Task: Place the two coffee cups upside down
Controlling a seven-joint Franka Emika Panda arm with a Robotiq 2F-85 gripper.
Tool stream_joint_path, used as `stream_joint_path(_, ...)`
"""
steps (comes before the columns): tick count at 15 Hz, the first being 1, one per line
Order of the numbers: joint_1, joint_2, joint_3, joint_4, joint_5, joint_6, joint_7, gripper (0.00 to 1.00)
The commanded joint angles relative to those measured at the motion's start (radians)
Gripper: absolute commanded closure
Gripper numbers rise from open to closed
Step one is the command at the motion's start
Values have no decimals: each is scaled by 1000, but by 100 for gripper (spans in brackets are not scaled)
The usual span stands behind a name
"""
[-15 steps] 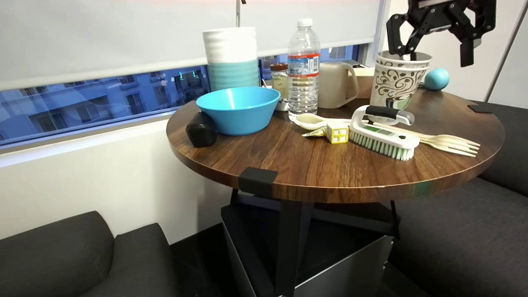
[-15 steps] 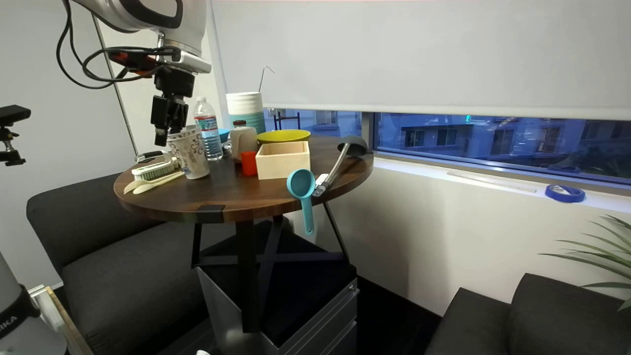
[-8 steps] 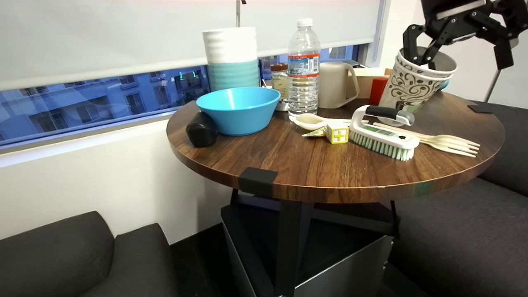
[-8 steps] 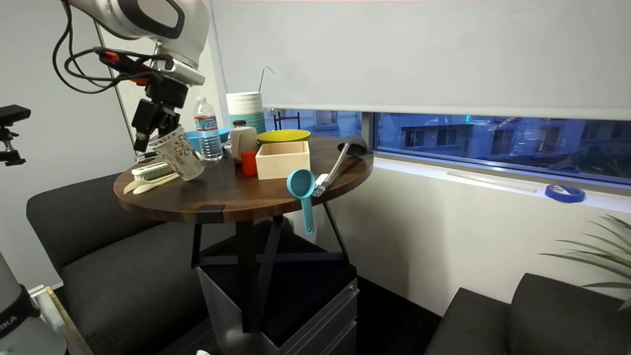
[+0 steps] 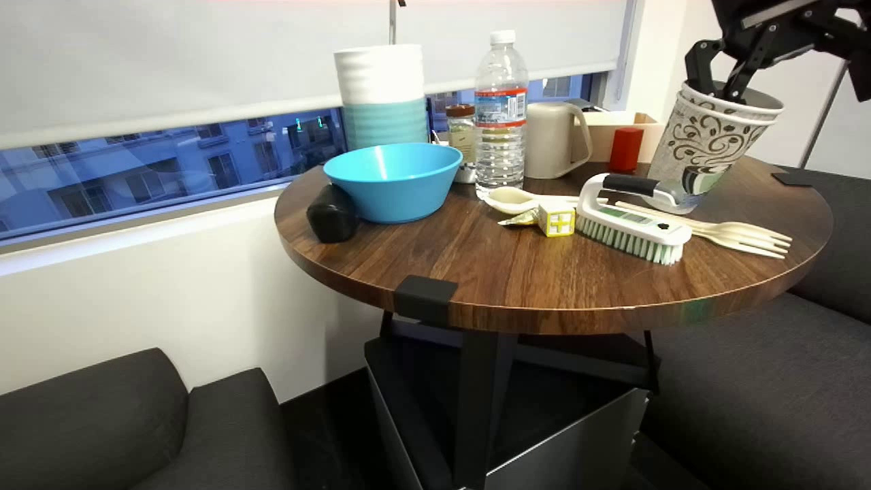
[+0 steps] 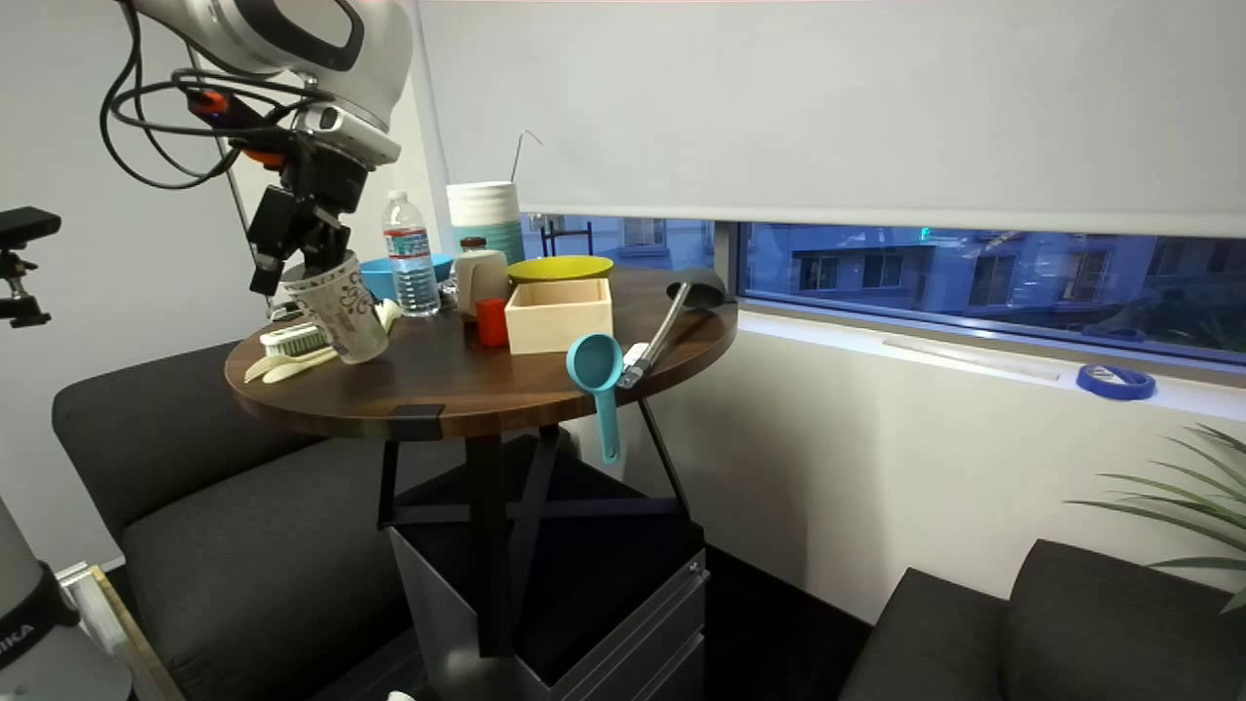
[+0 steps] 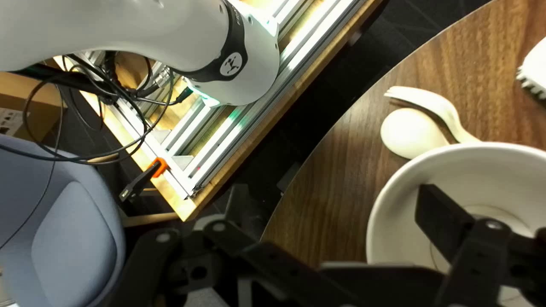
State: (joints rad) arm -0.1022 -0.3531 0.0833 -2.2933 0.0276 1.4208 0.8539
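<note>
The two coffee cups sit nested, two rims showing, mouth up, tilted w/ top toward 1 o'clock in an exterior view; can't tell if the base fully touches the table.

The claw is spread wide astride the cups' wall: one finger down inside, the other outside & apart; can't tell if the inner one presses the wall.

Just beside the cups, approx 7 o'clock, a brush, handle in front of their base. In the wrist view a fork & spoon, approx 11 o'clock. Farther, approx 9 o'clock, a water bottle: red/blue label, print too small to read. The arm base, approx 7-8 o'clock, reads "IKA", rest cut off.

Table edge near, approx 4 o'clock. In an exterior view bare wood runs 4 to 5 o'clock; red block & wooden box at 3, apart.
</note>
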Motion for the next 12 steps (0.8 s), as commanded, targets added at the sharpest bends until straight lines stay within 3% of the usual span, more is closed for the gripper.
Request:
stream_joint_path(1,8,-14,1,-17,-36,120,15,0)
stream_joint_path(5,-1,-22,-8,-74,-18,315,56,0)
stream_joint_path(12,-30,-78,-5,-111,-81,286,232,0)
